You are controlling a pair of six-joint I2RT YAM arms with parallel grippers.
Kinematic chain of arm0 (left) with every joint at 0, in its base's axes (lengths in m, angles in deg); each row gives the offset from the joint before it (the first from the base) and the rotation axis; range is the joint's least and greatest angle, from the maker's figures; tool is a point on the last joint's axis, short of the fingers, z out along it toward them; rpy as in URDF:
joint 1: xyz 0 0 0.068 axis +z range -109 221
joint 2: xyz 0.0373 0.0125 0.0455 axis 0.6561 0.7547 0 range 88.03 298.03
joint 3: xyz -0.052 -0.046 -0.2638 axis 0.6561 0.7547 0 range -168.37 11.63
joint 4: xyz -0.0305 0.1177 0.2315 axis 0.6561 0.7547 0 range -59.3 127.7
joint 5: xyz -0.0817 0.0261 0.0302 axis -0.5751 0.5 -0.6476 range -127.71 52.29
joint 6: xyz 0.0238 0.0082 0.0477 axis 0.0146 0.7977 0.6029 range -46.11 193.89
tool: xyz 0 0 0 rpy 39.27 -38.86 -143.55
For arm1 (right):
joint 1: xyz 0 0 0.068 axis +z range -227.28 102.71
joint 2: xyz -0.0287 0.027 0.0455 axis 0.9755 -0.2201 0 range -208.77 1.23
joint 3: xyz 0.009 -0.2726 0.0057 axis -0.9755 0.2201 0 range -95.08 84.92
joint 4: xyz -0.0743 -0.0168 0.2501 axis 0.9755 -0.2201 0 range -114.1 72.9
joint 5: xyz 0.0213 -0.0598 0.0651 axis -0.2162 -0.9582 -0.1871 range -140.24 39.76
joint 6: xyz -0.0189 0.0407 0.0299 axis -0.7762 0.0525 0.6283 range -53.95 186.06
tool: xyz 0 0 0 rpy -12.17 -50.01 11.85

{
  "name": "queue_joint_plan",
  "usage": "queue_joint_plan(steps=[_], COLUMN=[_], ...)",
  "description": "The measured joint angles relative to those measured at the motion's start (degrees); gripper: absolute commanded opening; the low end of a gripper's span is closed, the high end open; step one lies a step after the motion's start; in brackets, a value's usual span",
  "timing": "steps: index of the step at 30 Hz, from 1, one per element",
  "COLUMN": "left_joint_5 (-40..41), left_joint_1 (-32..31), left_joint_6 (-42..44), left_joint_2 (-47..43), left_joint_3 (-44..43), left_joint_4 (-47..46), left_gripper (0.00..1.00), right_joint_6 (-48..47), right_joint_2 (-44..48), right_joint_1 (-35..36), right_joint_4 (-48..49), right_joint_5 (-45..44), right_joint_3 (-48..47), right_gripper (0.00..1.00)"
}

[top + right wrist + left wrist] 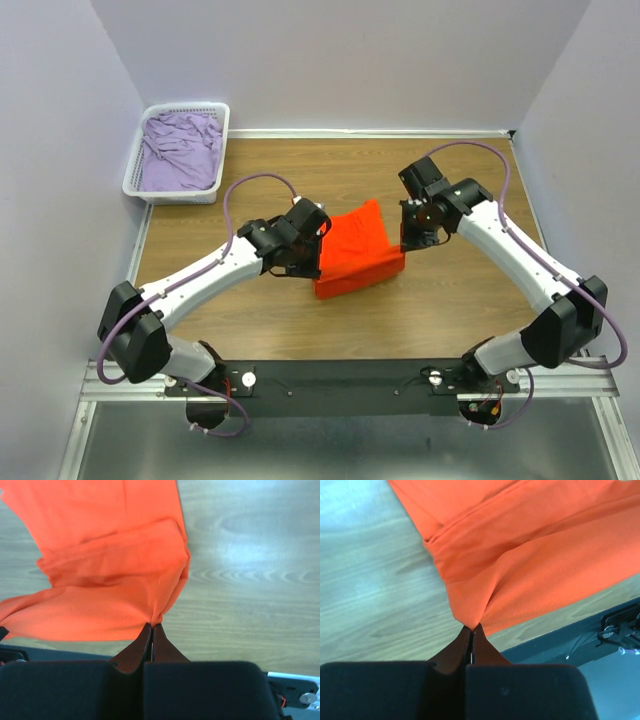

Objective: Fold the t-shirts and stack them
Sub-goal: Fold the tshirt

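The left hand [471, 627] and right hand [151, 625] each clamp a corner of the orange t-shirt [355, 250], holding it taut mid-worktop, probably to carry an edge over into a fold; the lilac t-shirt [180, 150] lies in the basket [133, 186], far left corner.

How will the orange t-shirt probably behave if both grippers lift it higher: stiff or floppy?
Probably floppy: the orange t-shirt drapes and creases between the left gripper and right gripper. Likely light, since small pinches at its edges hold it.
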Motion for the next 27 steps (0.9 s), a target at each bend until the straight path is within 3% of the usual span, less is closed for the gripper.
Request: queue_joint_plan(steps=[27], left_joint_5=[-0.2], left_joint_1=[14.5], left_joint_6=[11.1], left_joint_2=[9.7], left_joint_3=[-9.4], left_joint_4=[-7.9], left_gripper=[0.00], right_joint_6=[-6.4], right_joint_2=[-21.9], right_joint_1=[-1.5], right_joint_4=[2.6], right_joint_5=[-4.5], right_joint_3=[-25.2], right_gripper=[0.01])
